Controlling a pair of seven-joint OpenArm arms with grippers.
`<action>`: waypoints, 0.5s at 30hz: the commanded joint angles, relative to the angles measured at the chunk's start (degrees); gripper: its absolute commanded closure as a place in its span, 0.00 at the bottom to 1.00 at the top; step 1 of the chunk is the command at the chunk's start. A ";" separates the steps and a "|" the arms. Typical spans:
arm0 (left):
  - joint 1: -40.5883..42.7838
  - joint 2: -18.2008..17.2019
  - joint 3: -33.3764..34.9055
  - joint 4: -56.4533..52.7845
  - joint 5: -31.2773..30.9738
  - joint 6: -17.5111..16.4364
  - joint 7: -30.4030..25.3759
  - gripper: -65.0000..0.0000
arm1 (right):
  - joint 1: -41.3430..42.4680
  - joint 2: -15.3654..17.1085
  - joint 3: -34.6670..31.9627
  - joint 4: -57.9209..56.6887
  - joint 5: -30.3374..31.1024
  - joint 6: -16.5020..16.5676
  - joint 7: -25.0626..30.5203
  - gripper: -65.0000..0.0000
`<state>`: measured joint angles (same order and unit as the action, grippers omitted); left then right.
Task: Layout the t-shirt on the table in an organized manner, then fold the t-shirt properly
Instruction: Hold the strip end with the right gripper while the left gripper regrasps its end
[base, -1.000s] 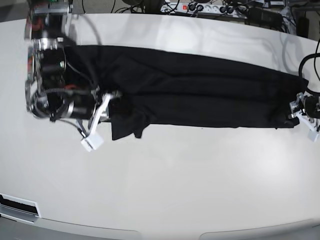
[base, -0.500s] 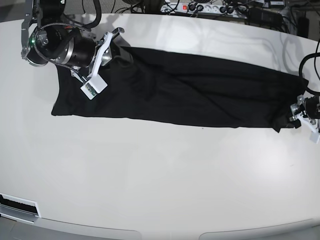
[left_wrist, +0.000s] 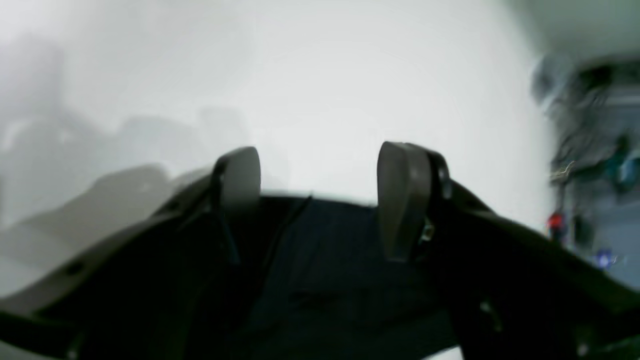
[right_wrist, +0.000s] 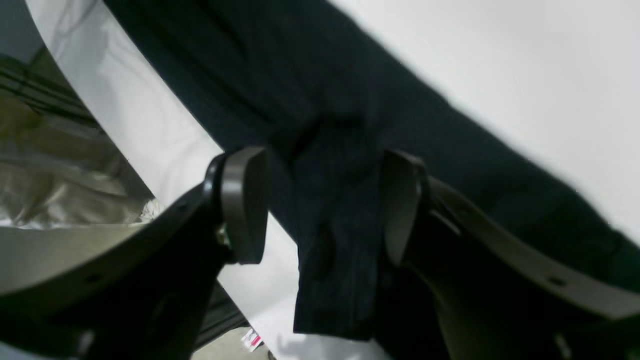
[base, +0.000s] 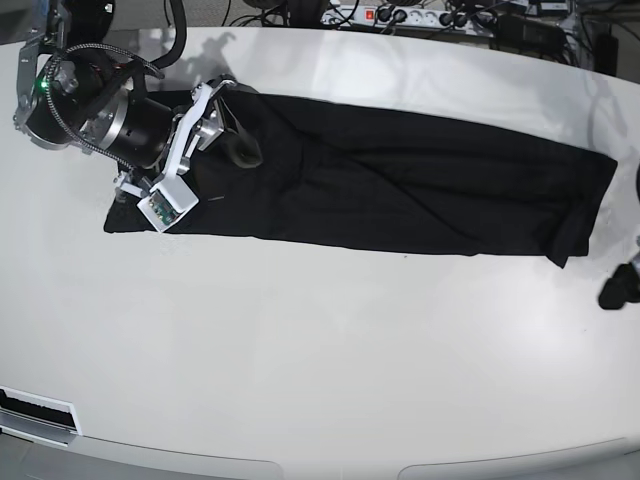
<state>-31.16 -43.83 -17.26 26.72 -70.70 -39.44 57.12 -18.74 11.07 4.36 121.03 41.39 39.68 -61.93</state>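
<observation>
Base view shows a plain black soft-fabric short-sleeved t-shirt (base: 400, 190) stretched in one long, narrow, rumpled band across the far half of a large glossy white table (base: 320, 350), running from the far left to the right edge. Looks doubled lengthwise already, with ridges and loose folds along the whole run and a ragged tuck at the right end.

At the left end, finds the right gripper (base: 232, 120) high over the cloth near the far left corner. Right wrist view shows its fingers (right_wrist: 240, 205) spread wide, straddling a loose flap of black fabric without pinching it, so nothing is held.

At the right end, shows nothing of the left gripper (left_wrist: 320, 185) for certain in the base view beyond a dark shape at the frame edge. Left wrist view, though blurred, gives its fingers (left_wrist: 405, 200) wide apart with black fabric between and below them, gripping nothing.

Judging by the drape: light, limp and shapeless, likely to slide easily on the glossy top and to sag or bunch under any single-point lift. Best taken by pinching both layers at outer corners or along a hem, one arm at each end, then drawn taut and low across the surface. Worth avoiding the middle ridges, where only the top layer would probably come up.
</observation>
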 joint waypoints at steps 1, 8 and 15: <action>-1.05 -2.05 -2.38 0.70 -1.42 -0.56 0.76 0.42 | 0.13 0.02 0.17 0.61 0.61 0.32 1.90 0.43; 4.94 -5.75 -8.17 0.70 1.75 -0.56 -0.24 0.42 | -0.35 -2.32 0.13 -10.12 -6.93 0.32 10.32 1.00; 13.57 -5.68 -8.17 0.70 12.02 -0.56 -12.24 0.42 | 2.73 -2.49 0.13 -25.42 -17.46 0.32 19.34 1.00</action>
<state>-16.67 -47.42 -25.08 26.59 -57.30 -39.48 45.54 -16.51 8.25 4.34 94.50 22.90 39.66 -43.90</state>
